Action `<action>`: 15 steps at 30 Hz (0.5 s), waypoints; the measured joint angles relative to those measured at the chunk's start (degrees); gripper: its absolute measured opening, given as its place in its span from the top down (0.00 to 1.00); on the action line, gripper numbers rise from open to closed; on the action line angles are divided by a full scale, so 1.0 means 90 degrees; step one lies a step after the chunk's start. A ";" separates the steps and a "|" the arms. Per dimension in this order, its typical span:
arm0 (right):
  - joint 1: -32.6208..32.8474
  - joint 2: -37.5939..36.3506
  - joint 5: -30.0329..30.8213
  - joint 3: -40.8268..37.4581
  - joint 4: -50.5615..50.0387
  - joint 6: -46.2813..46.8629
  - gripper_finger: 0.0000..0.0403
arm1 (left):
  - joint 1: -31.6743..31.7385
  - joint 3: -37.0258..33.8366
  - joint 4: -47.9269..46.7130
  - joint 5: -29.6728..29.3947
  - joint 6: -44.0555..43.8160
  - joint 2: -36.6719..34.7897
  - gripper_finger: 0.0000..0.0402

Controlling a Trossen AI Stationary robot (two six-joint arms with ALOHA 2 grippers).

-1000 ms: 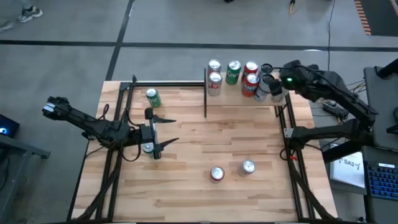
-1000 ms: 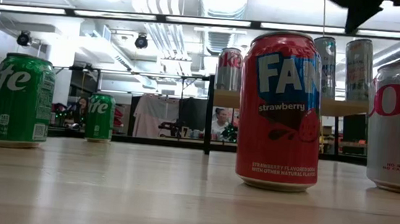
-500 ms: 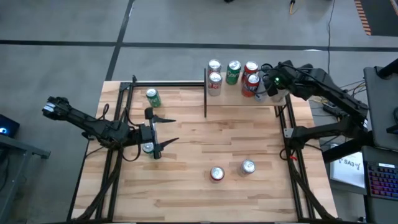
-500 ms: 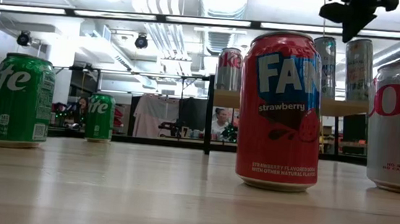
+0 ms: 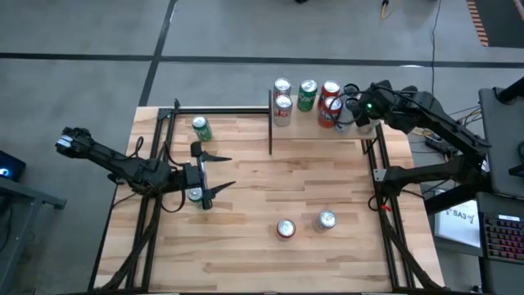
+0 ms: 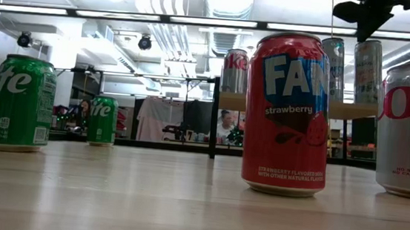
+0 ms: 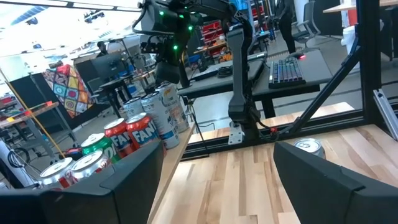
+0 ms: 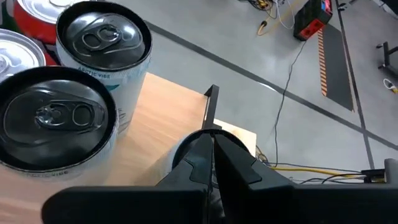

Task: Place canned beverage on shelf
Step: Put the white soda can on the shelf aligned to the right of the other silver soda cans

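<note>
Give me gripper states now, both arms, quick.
Left gripper: open, empty, over the table's left side.
Right gripper: shut, holding nothing, above the shelf beside the cans.

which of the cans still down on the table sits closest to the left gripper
The can right below the left gripper. The green can stands farther back, and the red-topped can and silver can sit well off toward the right.
</note>
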 joint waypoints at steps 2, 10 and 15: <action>0.0000 0.0034 0.0019 -0.0042 0.0020 0.0000 0.98 | 0.0002 0.0000 -0.0002 0.0000 -0.0035 0.0000 0.28; 0.0000 0.0036 0.0331 -0.0194 0.0050 0.0034 0.98 | 0.0000 0.0000 -0.0002 0.0000 -0.0041 0.0000 0.28; 0.0001 0.0031 0.0347 -0.0388 0.0118 0.0034 0.98 | 0.0000 0.0000 -0.0002 0.0000 -0.0041 0.0000 0.28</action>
